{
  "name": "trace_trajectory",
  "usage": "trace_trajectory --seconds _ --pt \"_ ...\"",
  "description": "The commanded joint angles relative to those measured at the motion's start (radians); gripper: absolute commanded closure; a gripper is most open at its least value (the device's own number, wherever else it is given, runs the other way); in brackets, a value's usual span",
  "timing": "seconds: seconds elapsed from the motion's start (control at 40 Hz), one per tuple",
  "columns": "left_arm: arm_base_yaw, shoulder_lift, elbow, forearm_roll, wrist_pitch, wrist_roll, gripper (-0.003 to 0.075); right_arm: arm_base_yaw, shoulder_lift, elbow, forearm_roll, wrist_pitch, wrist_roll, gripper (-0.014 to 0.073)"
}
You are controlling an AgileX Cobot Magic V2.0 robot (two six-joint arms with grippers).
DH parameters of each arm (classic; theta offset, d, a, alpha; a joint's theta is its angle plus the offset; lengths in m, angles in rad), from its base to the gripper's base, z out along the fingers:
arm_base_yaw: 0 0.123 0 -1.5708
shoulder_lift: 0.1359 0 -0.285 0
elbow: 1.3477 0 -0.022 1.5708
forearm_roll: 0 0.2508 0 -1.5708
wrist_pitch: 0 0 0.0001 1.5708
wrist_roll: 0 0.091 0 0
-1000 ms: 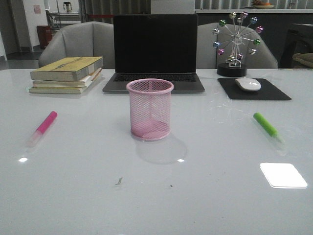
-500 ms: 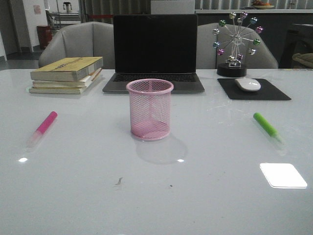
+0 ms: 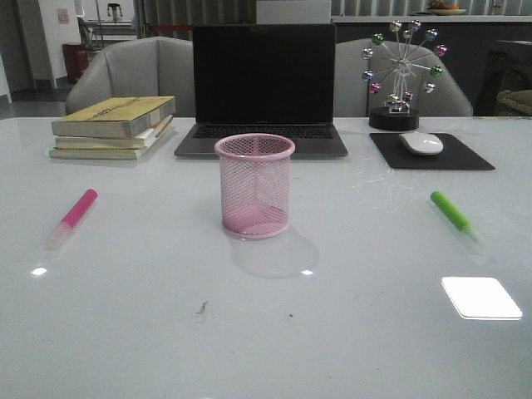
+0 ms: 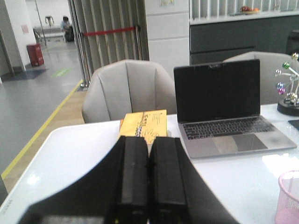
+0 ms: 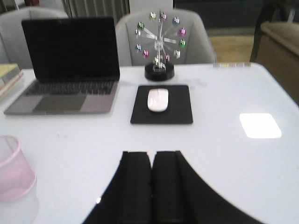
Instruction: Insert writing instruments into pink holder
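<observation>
Table (image 3: 266, 332): layout same as a second ago, nothing moved; task not begun. Pink holder (image 3: 255, 184) upright at centre, empty. Pink marker (image 3: 73, 216) lying well left of holder, green marker (image 3: 455, 214) well right. Left gripper (image 4: 149, 179) and right gripper (image 5: 152, 182): fingers pressed together, holding nothing, neither near markers.

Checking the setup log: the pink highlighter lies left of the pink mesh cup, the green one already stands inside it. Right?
Not quite. The green highlighter marker lies flat on the white table, right of the pink wire-mesh cup, which is empty, as the front view shows. The pink highlighter marker does lie left.
</observation>
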Motion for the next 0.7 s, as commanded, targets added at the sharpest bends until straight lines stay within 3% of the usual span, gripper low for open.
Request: trace_trajectory --seconds 0.0,0.23,0.68 --pt "0.000 0.047 -0.043 -0.016 -0.059 -0.008 0.0629 -0.001 0.053 -0.047 0.002 0.003 -0.003 0.0572" --pt "0.000 0.096 -0.043 -0.135 0.111 -0.002 0.0629 -0.001 0.116 -0.054 0.002 0.091 -0.003 0.0572" --pt "0.001 0.142 -0.043 -0.051 0.081 -0.002 0.0629 -0.001 0.135 -0.054 0.002 0.132 -0.045 0.0572"
